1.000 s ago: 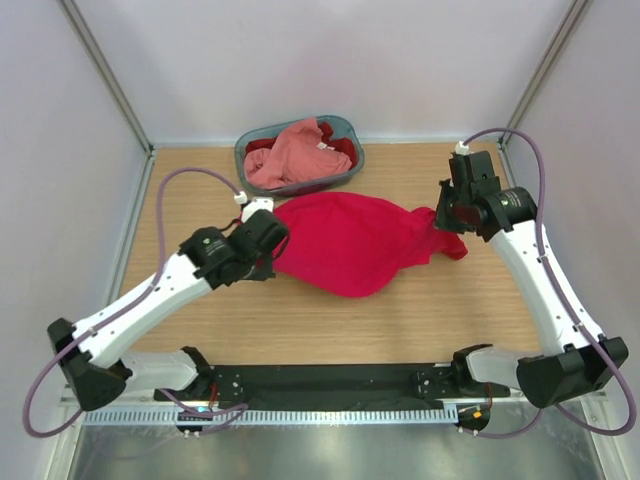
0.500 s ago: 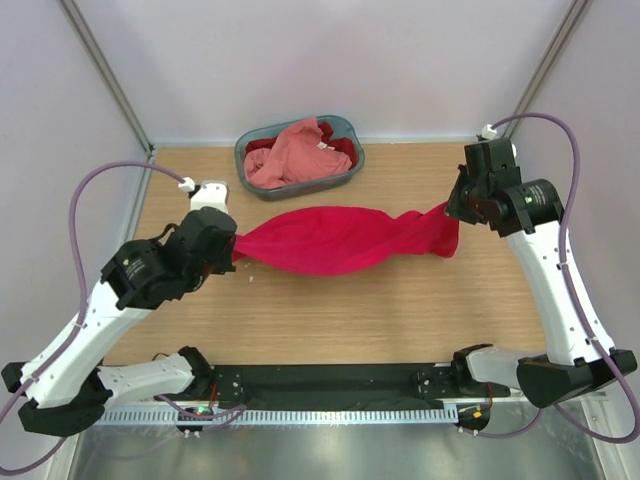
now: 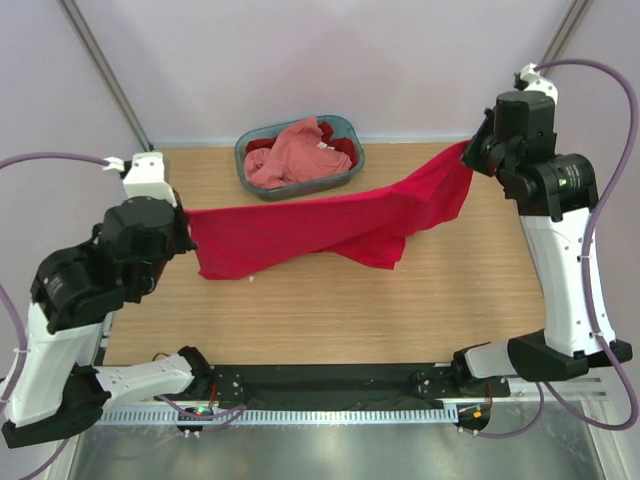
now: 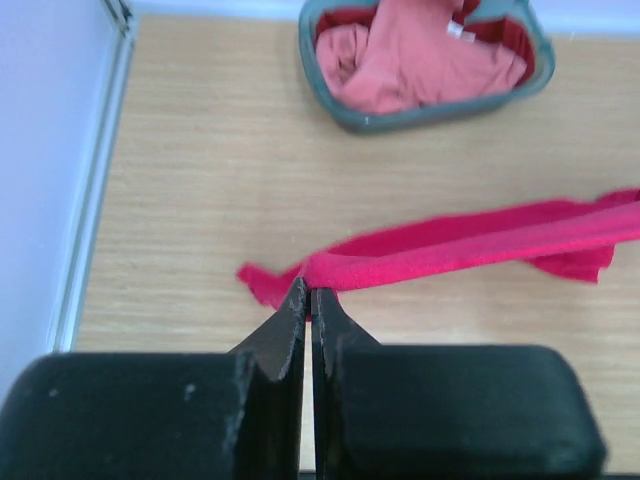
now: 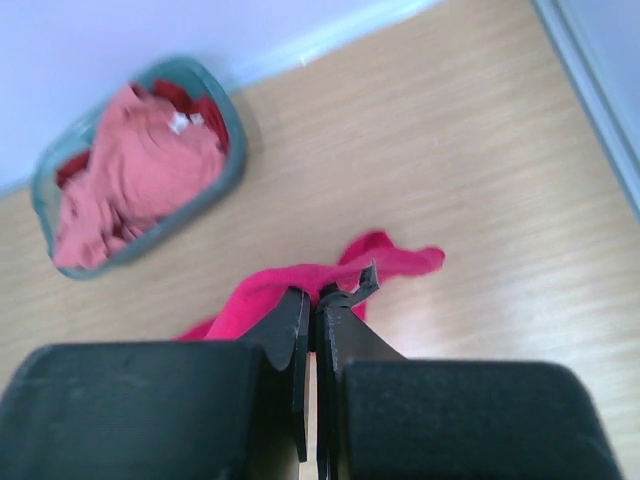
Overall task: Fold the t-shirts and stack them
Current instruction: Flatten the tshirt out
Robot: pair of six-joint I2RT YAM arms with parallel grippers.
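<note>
— What do we have, biggest first?
— We see the light wooden tabletop [image 3: 420, 310]. The white left arm [image 3: 110, 265] is raised at its 9 o'clock edge and the white right arm [image 3: 560, 260] at 2 o'clock.
— And the shirt we are working on?
— The bright crimson red cloth t-shirt [image 3: 300, 225] is strung between the arms as a long band from 9 to 2 o'clock. A loose flap droops near the centre, and we cannot tell whether it touches the wood.
— The rest?
— At 12 o'clock we find the grey-blue oval plastic basket [image 4: 420, 118]. The crumpled salmon pink t-shirt [image 3: 290, 155] fills most of it, and the darker red t-shirt [image 3: 340, 148] peeks out beneath.
— The jaws?
— The left jaws are pressed together on one end of the crimson shirt. The right jaws are pinched on the other end.
</note>
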